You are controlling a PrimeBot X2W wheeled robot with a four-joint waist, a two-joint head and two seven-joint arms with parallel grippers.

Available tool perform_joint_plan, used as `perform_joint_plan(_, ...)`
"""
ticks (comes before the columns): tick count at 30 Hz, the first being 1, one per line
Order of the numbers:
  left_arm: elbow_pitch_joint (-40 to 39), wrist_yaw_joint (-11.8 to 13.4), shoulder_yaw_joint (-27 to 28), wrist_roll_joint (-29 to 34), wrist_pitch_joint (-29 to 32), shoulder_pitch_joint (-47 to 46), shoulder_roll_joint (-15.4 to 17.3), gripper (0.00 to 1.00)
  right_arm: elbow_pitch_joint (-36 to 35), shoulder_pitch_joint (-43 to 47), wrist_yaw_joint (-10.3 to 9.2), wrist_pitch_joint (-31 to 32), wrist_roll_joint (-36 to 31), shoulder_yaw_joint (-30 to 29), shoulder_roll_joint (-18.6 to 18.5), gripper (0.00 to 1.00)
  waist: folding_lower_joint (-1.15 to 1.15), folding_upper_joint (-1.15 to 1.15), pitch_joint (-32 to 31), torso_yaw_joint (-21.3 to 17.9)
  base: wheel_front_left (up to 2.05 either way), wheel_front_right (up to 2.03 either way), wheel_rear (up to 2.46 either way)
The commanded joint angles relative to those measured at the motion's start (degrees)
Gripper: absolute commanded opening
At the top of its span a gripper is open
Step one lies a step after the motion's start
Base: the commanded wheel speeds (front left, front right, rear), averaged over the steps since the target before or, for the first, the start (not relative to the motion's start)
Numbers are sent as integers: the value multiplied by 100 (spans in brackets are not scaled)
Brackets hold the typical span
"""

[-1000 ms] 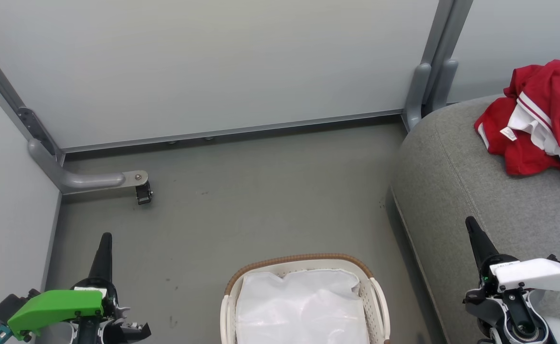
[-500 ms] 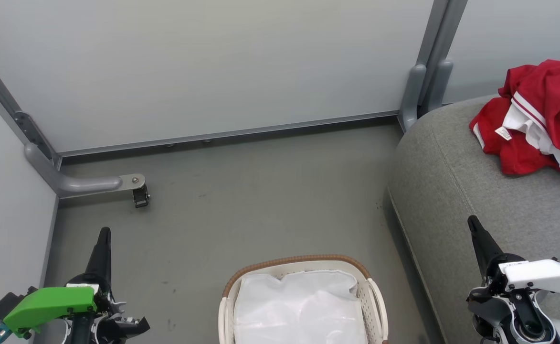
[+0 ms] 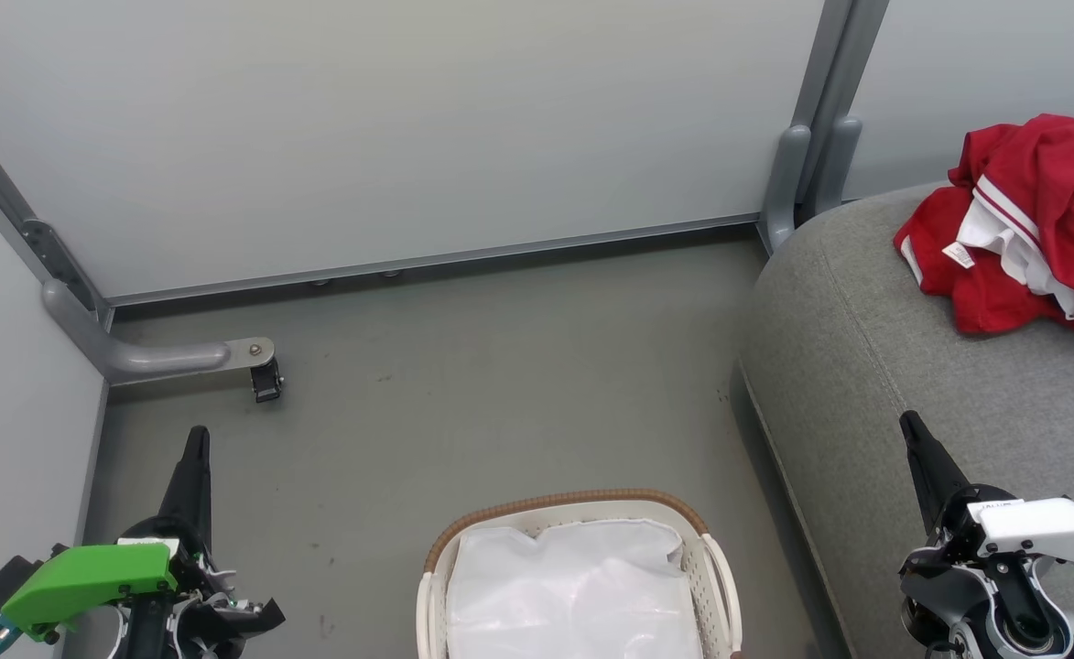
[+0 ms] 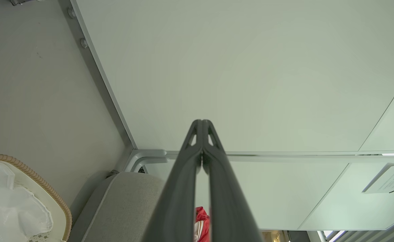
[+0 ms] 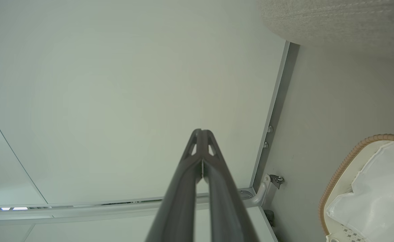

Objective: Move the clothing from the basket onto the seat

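At 8 o'clock the left gripper point(image 3: 195, 441) is seen pressed shut on nothing. At 6 o'clock the basket point(image 3: 555, 502) is seen holding just its white liner point(image 3: 573, 586). At 2 o'clock the clothing point(image 3: 1040, 192) is heaped on the seat point(image 3: 903, 366), well apart from both grippers. At 4 o'clock the right gripper point(image 3: 911, 428) is likewise closed and empty. The transfer is judged not done; a grasp is still called for.
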Motion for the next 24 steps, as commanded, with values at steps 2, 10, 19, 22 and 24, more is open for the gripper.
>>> perform_joint_plan(2, -9, -24, 14, -24, 18, -60, 35, 0, -22, 60, -2, 18, 21, -13, -34, 0, 0, 66, 0, 0, 0, 0, 0)
perform_joint_plan(10, -9, -24, 13, -24, 18, -59, 35, 0, -23, 60, -2, 18, 21, -12, -34, 0, 0, 66, 0, 0, 0, 0, 0)
perform_joint_plan(19, -10, -24, 13, -24, 17, -59, 35, 0, -22, 60, -2, 18, 21, -12, -34, 0, 0, 66, 0, 0, 0, 0, 0)
perform_joint_plan(22, -9, -24, 13, -25, 17, -59, 35, 0, -22, 60, -2, 17, 21, -12, -34, 0, 0, 66, 0, 0, 0, 0, 0)
perform_joint_plan(24, -9, -24, 13, -25, 17, -59, 35, 0, -22, 60, -2, 18, 21, -12, -34, 0, 0, 66, 0, 0, 0, 0, 0)
